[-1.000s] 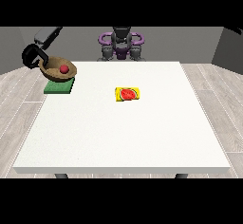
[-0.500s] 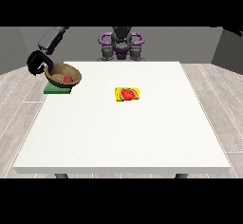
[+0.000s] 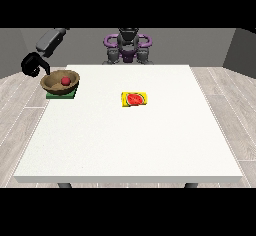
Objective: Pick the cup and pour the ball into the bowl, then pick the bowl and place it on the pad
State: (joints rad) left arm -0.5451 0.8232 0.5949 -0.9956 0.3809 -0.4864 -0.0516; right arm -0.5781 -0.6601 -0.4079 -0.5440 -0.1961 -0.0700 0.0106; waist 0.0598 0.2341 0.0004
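The white table (image 3: 150,145) stands on a grey plank floor (image 3: 235,100) before grey walls. Whether the fingers of the hand at the view's left (image 3: 32,65) are apart or curled cannot be told.

**Hidden or too small to tell**

The brown wooden bowl (image 3: 60,82) covers most of the flat green square pad (image 3: 60,95); only the pad's near edge and corners show beneath it. The black hand at the view's left (image 3: 33,64) is too small to tell how its fingers lie. The second hand shows nowhere. The large white table (image 3: 130,140) hides the robot's lower body.
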